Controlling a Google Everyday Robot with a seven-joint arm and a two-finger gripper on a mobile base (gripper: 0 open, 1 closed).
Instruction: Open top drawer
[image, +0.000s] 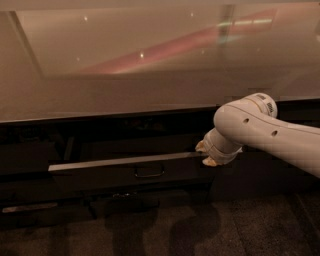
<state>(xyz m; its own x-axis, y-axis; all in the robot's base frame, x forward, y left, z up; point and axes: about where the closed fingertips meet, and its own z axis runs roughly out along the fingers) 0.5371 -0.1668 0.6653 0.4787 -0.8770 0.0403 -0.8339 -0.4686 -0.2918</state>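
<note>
We look down at a big pale table (100, 95) with a shiny top. A pink streak (200, 40) of light shows on it near the far side.

Under the front edge of the table it is very dark. There we find the top drawer (100, 176). It is wide and flat, and its front is dark. It sits below the table edge, in the middle of the view and a bit to the left. A thin pale strip (120, 162) runs along the top of its front, so the drawer is open a little way. A small dark handle (149, 172) sits in the middle of the front.

A white arm (260, 130) comes in from the right side. It is thick and round. At its tip is the end effector (206, 154). The end effector is at the right end of the drawer, just where the pale strip stops, and it touches that edge. It is well to the right of the handle. It is shut, but we cannot tell if it is holding the drawer edge.

Below the drawer is a grey floor (200, 225) with soft dark shadows on it.
</note>
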